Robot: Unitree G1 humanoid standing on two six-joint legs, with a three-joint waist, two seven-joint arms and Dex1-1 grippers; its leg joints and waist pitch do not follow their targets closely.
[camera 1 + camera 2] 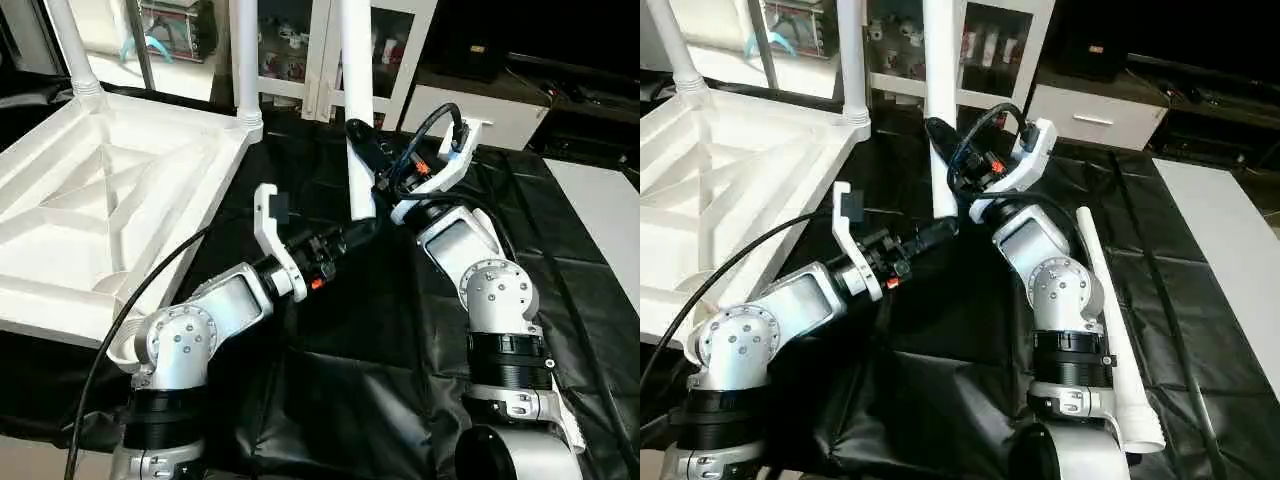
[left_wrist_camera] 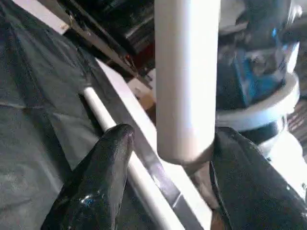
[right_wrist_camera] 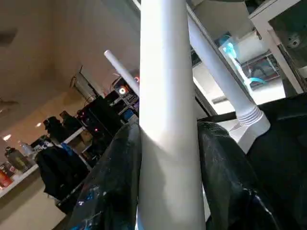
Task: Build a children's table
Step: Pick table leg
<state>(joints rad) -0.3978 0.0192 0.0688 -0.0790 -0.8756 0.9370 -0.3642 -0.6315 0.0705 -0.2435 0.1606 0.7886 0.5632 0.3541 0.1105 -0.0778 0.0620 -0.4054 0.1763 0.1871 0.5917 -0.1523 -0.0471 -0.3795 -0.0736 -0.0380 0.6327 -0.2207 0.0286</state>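
Leg [image 1: 356, 120] stands nearly upright, long axis vertical, lower end hanging above the black sheet [image 1: 340, 340]. The right gripper [image 3: 168, 158] is clamped on its shaft, a finger pressed to each side. The left gripper [image 2: 168, 158] straddles its bottom end, fingers [image 2: 103, 163] apart, not touching. Beside them the top [image 1: 100, 200] lies ribs-up with two legs [image 1: 245, 60] socketed upright. The right eye view shows a spare leg [image 1: 1110, 330] lying beside the right arm.
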